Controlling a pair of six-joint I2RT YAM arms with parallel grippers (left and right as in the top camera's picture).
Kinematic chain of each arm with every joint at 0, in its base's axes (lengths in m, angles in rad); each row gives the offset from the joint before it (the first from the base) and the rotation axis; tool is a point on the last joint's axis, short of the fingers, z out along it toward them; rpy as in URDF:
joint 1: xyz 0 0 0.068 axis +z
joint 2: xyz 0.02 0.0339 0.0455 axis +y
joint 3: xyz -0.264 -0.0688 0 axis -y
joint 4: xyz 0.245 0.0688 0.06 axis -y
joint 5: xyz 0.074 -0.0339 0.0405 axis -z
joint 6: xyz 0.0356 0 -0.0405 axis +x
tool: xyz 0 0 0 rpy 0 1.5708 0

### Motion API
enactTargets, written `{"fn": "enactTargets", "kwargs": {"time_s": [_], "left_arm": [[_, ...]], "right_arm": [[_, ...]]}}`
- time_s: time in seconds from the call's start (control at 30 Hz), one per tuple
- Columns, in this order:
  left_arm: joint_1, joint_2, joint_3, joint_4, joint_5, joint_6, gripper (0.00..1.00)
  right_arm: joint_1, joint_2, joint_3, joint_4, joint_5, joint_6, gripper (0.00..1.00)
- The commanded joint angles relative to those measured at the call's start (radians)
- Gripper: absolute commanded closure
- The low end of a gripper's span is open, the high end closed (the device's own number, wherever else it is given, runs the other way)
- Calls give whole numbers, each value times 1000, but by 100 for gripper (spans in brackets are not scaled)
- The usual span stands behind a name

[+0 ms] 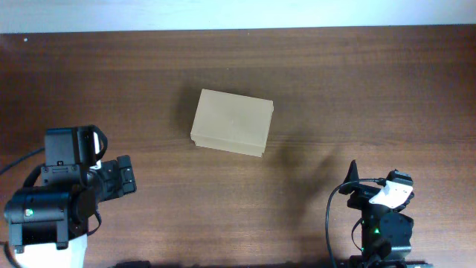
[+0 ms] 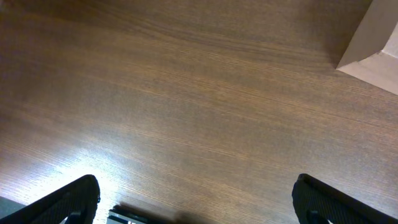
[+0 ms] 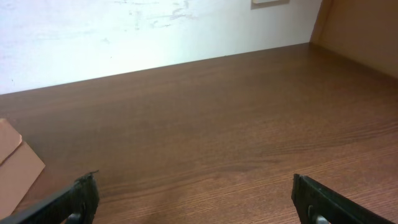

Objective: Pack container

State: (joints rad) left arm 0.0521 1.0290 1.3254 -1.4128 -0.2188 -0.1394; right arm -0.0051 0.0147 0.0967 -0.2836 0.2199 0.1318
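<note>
The cardboard box point(image 1: 232, 123) stands closed near the middle of the table point(image 1: 335, 74), a little toward the far edge. The left tool point(image 2: 196, 193), near the front left corner, is spread wide and holds nothing. The right tool point(image 3: 194, 196), near the front right corner, is spread too and empty.

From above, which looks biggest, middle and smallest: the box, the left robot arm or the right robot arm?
Largest: left arm.
Next: box and right arm look about alike, so I won't rank them. Both arms also stand nearer the camera.
</note>
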Motion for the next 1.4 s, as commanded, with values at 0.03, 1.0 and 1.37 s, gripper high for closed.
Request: {"fn": "enactTargets", "kwargs": {"time_s": [0.03, 1.0, 1.37], "left_arm": [[3, -1, -3, -1, -14, -5, 0], [5, -662, -690, 994, -59, -2, 0], [5, -807, -1104, 1474, -66, -2, 0]], "right_arm": [[-8, -12, -9, 4, 13, 8, 2], [-8, -12, -9, 4, 13, 8, 1], [-8, -12, -9, 4, 13, 8, 1]]}}
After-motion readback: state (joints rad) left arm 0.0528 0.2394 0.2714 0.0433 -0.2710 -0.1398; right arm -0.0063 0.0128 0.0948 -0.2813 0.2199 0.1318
